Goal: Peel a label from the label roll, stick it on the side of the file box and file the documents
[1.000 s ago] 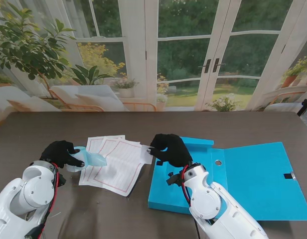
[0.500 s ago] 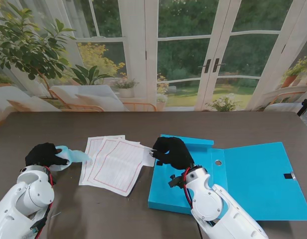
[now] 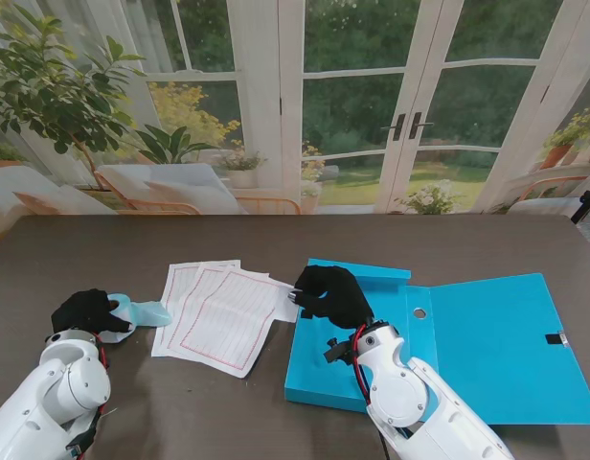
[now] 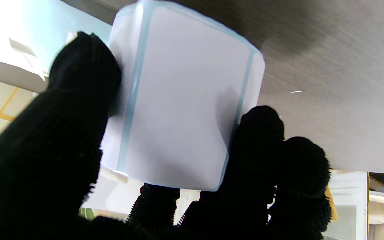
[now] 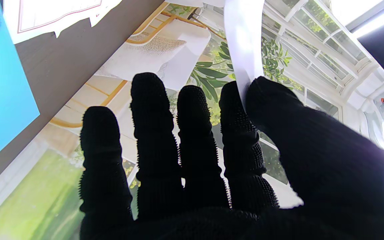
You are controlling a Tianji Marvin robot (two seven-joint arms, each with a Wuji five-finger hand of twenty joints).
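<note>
Left hand (image 3: 87, 311): curled round the label roll (image 3: 132, 313), my black fingers (image 4: 78, 100) clamped on its white face with the pale blue edging; the wrist view shows thumb on one side, the others on the opposite side.
Label roll: off to the left of the documents (image 3: 221, 313), just beside their left edge, at the tabletop (image 3: 276, 235) or barely clear of it; I cannot tell which.
Right hand (image 3: 329, 293): thumb pressed against the index finger, pinching a white label strip (image 5: 243, 43); the other fingers (image 5: 152, 133) lie straight and close together.
Label strip: it rises from the pinch in the right wrist view; in the stand view a white piece shows at my fingertips, right at the documents' right edge.
Documents: a fanned stack of white sheets with red ruled frames, flat on the tabletop.
File box (image 3: 448, 335): bright blue, lying open to the right of the documents, lid flat and stretching away from them; my right hand hovers over the box edge nearest the documents.
Tabletop: dark, wood-grained.
</note>
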